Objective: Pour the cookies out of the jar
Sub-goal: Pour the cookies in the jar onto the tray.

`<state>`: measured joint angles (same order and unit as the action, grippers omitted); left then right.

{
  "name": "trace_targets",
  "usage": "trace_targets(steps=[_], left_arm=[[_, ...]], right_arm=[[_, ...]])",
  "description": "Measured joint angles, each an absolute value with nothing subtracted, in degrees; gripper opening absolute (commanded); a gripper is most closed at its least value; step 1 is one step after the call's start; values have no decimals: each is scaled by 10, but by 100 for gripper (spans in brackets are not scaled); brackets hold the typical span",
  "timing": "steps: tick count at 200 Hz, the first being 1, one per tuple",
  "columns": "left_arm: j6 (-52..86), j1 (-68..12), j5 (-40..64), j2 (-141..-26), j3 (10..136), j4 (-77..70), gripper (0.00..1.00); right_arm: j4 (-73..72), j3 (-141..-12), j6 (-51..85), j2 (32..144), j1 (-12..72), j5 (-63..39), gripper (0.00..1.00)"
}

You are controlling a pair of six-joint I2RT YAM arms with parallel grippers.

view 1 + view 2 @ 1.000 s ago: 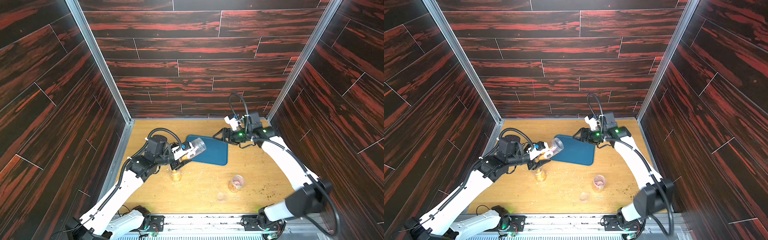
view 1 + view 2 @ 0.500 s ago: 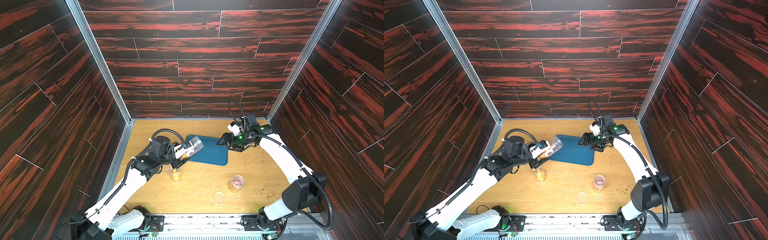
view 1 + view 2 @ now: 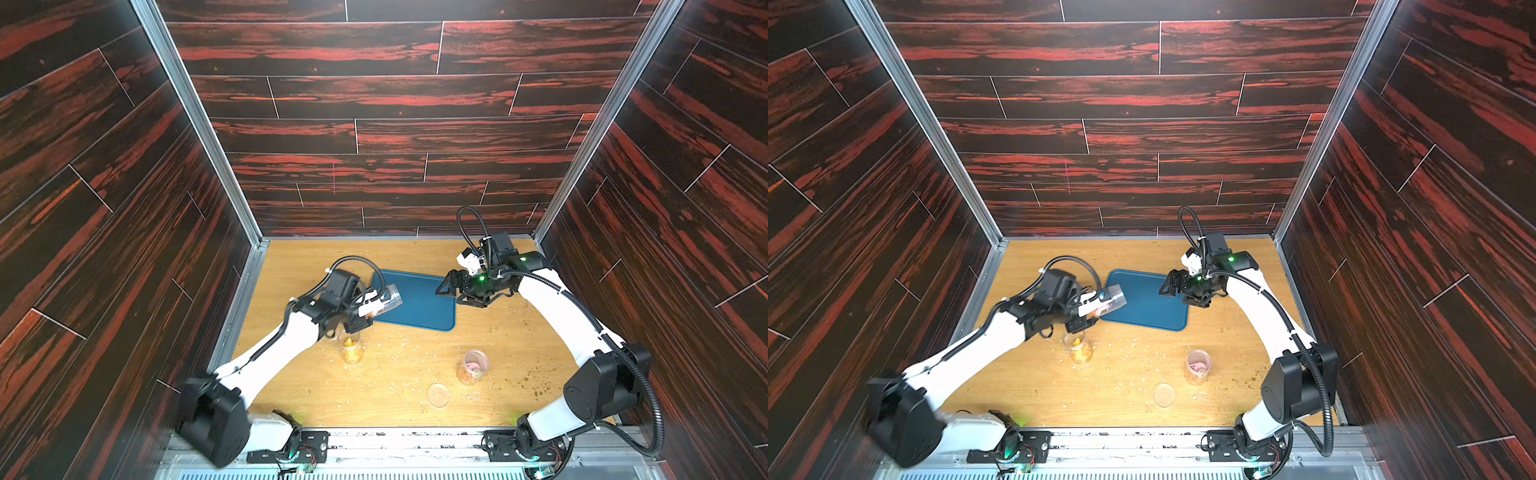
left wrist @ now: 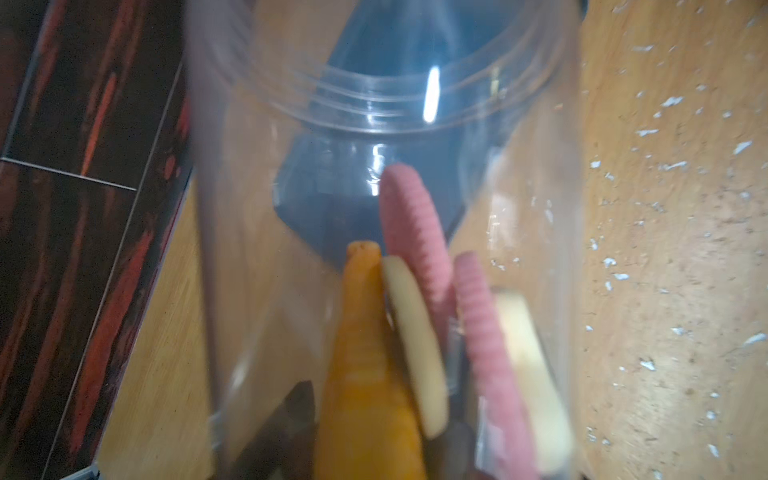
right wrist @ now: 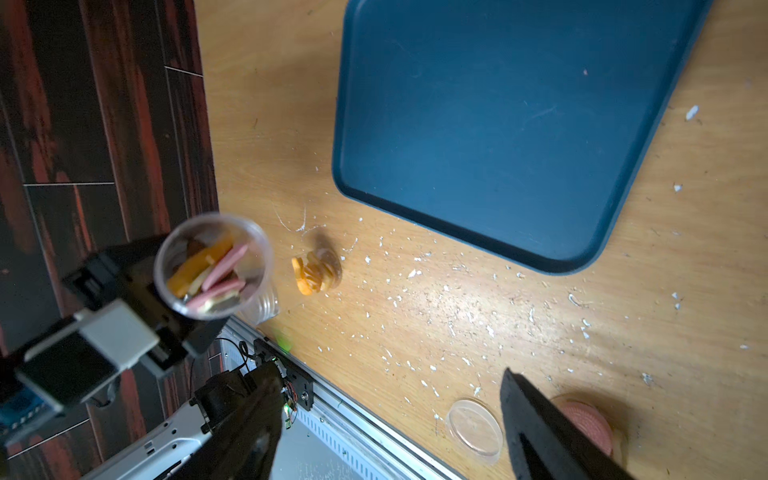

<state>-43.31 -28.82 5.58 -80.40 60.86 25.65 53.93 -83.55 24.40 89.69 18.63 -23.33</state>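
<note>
The left pincer pinches the clear jar around its body, tipped, with the mouth just over the edge of the blue tray. The cookies lie inside, toward the base. I would tilt it further but slowly, so that none fall on the bench. The right pincer hangs spread and empty.

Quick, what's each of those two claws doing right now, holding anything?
Left gripper: closed on the clear jar of cookies.
Right gripper: jaws open, holding nothing.
</note>
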Motion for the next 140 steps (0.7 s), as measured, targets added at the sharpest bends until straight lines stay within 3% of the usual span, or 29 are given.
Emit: trace_targets(steps=[140], left_arm=[[-552, -291, 7, -989, 741, 279, 0]], right_arm=[[530, -812, 228, 904, 142, -257, 86]])
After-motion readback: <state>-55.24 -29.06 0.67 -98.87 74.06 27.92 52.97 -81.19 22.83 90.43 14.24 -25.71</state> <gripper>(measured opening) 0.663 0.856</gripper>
